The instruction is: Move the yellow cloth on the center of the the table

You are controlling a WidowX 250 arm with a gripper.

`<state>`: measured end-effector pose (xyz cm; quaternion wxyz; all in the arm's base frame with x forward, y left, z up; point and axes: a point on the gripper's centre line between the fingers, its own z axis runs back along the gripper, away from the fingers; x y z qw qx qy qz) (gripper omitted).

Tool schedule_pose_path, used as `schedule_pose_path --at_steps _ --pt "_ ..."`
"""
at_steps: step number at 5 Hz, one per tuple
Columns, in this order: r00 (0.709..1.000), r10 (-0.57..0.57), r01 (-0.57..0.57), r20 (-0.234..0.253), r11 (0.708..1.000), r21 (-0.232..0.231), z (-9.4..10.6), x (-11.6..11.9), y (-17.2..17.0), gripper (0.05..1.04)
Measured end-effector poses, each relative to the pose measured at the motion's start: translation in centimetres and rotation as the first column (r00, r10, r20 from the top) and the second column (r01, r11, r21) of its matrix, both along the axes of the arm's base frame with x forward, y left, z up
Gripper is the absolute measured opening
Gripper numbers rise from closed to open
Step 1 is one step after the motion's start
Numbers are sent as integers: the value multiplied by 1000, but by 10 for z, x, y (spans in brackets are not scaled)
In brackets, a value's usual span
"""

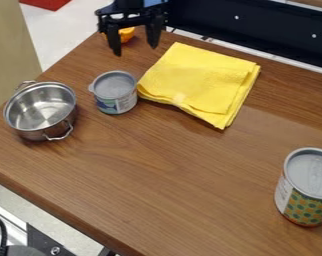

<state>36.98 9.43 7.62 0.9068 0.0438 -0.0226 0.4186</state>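
Observation:
The black gripper (pixel 135 46) hangs at the top left of the view, over the table's far part, its two fingers spread open with nothing held between them. Just right of it and nearer the camera, the folded yellow cloth (pixel 197 80) lies flat on the brown wooden table (pixel 170 180), in the table's upper middle part. The gripper is apart from the cloth.
A small grey-lidded can (pixel 115 92) stands close to the cloth's left corner. Left of it is a metal pot (pixel 40 110). A taller patterned can (pixel 306 187) stands at the right. An orange object (pixel 126 35) is behind the gripper. A dark panel (pixel 257 30) borders the far edge.

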Motion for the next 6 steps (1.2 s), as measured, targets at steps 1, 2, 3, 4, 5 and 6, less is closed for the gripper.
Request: schedule_pose_path --at_steps 1,2,3,4,5,6 --pt "980 -198 198 15 980 -4 3 11 -25 963" --pt "909 -413 414 63 910 -6 3 21 -35 706" --pt "851 -524 525 40 851 1 -2 29 -44 416" --pt "822 -569 569 28 822 -22 -10 36 -48 189" --pt "811 -585 585 12 810 -47 -20 38 -50 64" --pt "797 -604 604 11 795 -59 -23 38 -51 53"
